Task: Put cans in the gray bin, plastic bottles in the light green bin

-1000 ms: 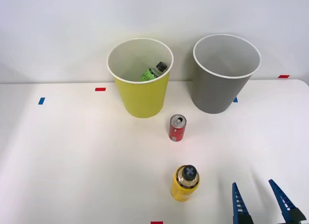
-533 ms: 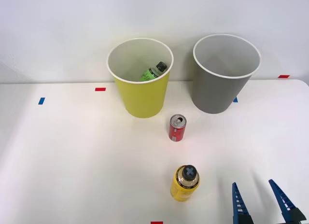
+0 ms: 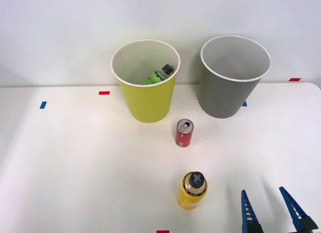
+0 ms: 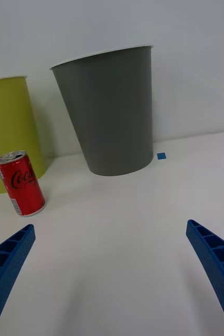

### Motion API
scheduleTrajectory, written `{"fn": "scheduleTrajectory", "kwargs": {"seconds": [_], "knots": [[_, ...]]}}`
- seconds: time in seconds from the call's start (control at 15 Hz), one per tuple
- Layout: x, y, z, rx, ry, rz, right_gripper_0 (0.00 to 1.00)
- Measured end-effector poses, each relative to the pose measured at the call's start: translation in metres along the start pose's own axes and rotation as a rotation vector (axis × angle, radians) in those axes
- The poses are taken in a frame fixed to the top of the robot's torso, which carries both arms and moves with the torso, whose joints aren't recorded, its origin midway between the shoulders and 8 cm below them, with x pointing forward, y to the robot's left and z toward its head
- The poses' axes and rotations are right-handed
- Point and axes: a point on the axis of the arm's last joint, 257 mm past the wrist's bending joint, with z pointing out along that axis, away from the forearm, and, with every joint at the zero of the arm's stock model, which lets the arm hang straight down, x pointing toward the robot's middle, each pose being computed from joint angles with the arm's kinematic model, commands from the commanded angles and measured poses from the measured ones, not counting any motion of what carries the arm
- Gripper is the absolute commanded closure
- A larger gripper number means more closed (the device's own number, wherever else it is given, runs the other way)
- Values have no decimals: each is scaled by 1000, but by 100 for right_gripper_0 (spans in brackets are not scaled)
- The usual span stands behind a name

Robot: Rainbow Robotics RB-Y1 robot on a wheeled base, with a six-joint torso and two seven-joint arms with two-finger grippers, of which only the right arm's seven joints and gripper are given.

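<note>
Red can (image 3: pixel 184 133), gray bin (image 3: pixel 231 77), yellow-green bin (image 3: pixel 146 82)

Right hand (image 3: pixel 271 209) at the near right edge of the scene, low over the table (image 3: pixel 75 162). Blue ribbed fingers (image 4: pixel 7 262) spread wide apart, tips pointing toward the far side. Nothing held between them.
</note>
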Motion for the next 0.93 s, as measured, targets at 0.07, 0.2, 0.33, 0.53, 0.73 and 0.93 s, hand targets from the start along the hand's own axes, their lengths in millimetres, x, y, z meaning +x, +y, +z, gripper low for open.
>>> {"fn": "scheduleTrajectory", "kwargs": {"seconds": [0.07, 0.2, 0.33, 0.53, 0.73, 0.93], "knots": [[0, 0, 0, 0, 0, 0, 0], [0, 0, 0, 0, 0, 0, 0], [0, 0, 0, 0, 0, 0, 0], [0, 0, 0, 0, 0, 0, 0], [2, 0, 0, 3, 4, 1, 0], [21, -4, -5, 12, 38, 1, 0]]}}
